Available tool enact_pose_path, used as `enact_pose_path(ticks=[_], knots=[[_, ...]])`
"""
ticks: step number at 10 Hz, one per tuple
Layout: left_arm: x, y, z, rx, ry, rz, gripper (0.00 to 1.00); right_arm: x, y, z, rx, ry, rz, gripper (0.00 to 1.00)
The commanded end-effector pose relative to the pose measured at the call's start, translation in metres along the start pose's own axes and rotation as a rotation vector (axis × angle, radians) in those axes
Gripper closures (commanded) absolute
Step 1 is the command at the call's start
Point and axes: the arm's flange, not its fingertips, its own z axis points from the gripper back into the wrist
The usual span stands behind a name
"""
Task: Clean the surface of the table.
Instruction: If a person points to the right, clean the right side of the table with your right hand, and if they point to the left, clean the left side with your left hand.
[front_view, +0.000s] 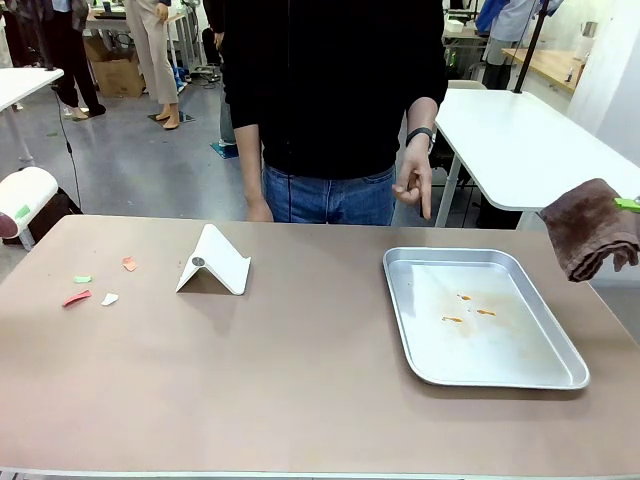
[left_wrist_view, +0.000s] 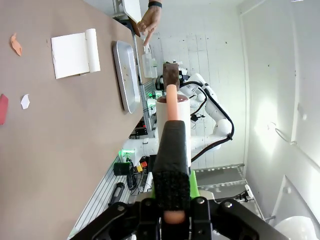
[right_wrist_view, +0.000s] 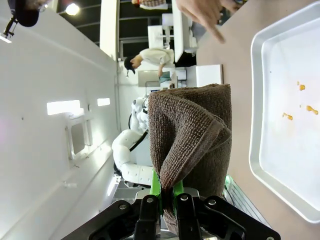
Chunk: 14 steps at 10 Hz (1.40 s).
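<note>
Right wrist view shows the right gripper (right_wrist_view: 167, 196) pinching a cloth (right_wrist_view: 192, 130) raised beside the table (right_wrist_view: 240, 50), seemingly ready to wipe, while the left gripper (left_wrist_view: 173, 150) clamps a roller (left_wrist_view: 172, 111), likely for the scraps (front_view: 76, 297).

The left gripper (left_wrist_view: 172, 131) holds a black ribbed handle in green fingers (left_wrist_view: 193, 183); right gripper's fingers are green too. Beyond it, a white arm (left_wrist_view: 206, 96) with black cables (left_wrist_view: 223, 116). Person (front_view: 330, 90): black top, blue jeans (front_view: 328, 198), black watch (front_view: 420, 134).
</note>
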Motion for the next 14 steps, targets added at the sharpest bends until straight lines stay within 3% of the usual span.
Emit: enact_pose_path(ticks=[1, 8, 9, 14], knots=[[-0.003, -0.004, 0.002, -0.005, -0.001, 0.001, 1.0, 0.0, 0.006, 0.002, 0.014, 0.004, -0.013, 1.0], [-0.003, -0.004, 0.002, -0.005, -0.001, 0.001, 1.0, 0.0, 0.006, 0.002, 0.014, 0.004, -0.013, 1.0], [-0.003, -0.004, 0.002, -0.005, -0.001, 0.001, 1.0, 0.0, 0.0, 0.0, 0.0, 0.0, 0.0, 0.9], [-0.003, -0.004, 0.002, -0.005, -0.001, 0.001, 1.0, 0.014, 0.004, -0.055, -0.345, -0.02, 0.09, 0.9]])
